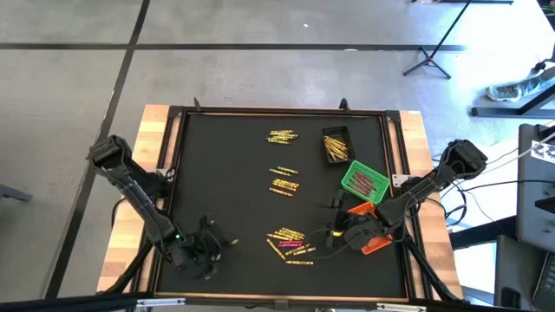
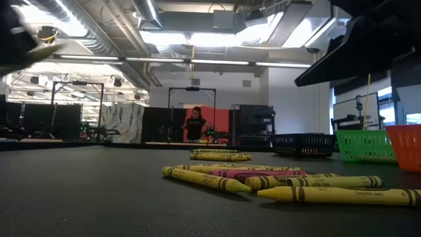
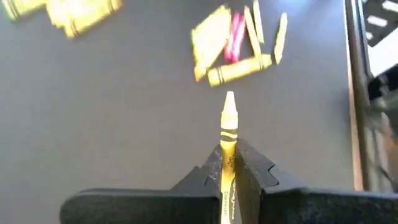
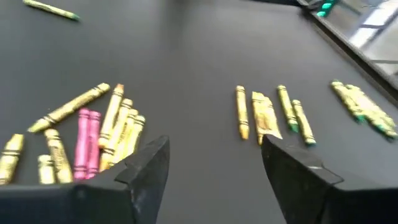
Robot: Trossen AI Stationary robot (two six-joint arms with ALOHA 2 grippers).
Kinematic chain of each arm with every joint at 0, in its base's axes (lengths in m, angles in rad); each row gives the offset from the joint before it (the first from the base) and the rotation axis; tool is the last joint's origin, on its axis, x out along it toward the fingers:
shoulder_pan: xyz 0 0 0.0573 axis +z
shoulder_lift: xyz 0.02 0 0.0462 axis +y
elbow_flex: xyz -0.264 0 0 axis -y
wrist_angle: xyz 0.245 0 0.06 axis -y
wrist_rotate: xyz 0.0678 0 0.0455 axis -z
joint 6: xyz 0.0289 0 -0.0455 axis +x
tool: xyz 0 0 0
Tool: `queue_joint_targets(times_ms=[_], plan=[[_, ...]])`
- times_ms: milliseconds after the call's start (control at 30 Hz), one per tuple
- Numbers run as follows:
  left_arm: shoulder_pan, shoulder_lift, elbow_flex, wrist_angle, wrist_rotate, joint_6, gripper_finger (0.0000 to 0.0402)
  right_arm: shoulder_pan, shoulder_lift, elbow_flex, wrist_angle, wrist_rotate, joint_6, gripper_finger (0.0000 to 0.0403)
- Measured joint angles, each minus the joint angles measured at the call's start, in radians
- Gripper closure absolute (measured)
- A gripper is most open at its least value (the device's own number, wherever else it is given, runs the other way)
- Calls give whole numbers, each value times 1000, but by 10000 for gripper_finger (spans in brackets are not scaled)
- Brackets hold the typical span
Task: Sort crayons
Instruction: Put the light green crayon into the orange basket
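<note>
Left gripper (image 3: 227, 171) clamps a yellow crayon (image 3: 228, 134) just left of the near pile (image 1: 290, 244), carry to a bin next, while the right gripper (image 4: 214, 165) hovers open beside that pile.

On the black-topped wooden bench (image 1: 217, 173), the thin yellow and pink wax crayons (image 1: 290, 243) lie in loose clusters along the middle, one behind another from near edge to far edge. Right of them, three small rectangular mesh bins stand in a row: the black bin (image 1: 337, 144) farthest back, the green bin (image 1: 364, 179) in front of it, the orange bin (image 1: 378, 241) nearest. The left gripper (image 1: 227, 243) sits left of the nearest cluster, the right gripper (image 1: 333, 232) between that cluster and the orange bin.
</note>
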Motion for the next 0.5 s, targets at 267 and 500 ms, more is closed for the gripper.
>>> queue_joint_targets(times_ms=[267,500], plan=[[196,14,1,318,-108,526,396,1,0,0,136,-67,-154,122],[368,51,1,738,168,999,396,-43,0,0,235,-177,-234,148]])
